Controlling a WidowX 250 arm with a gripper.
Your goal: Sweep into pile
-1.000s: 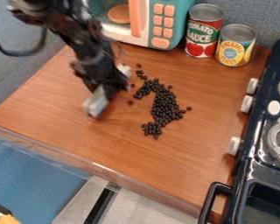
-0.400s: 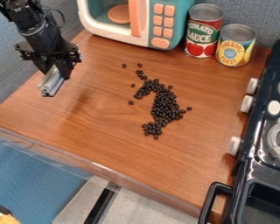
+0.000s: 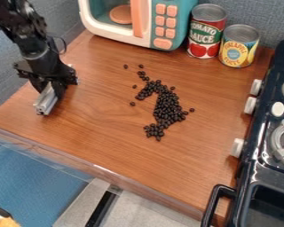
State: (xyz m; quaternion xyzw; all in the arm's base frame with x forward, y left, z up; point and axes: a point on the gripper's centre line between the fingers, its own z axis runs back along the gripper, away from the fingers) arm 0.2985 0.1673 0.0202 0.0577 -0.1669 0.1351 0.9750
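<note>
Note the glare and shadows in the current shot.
Camera view: lighting looks soft and even, with no hard-edged shadow around the dark beans; a small bright glint on the front edge of the wooden table; light glances off the metal tops of the red can and yellow can.

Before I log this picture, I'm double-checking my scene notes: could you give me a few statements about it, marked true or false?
1. The gripper is left of the black beans in the view. True.
2. The tomato sauce can stands between the toy microwave and the pineapple can. True.
3. The beans are gathered in one round pile. False: they form a long, uneven cluster, with a few strays apart.
4. The pineapple can lies on its side. False: it stands upright.
5. The gripper touches the beans. False: bare counter separates them.
</note>
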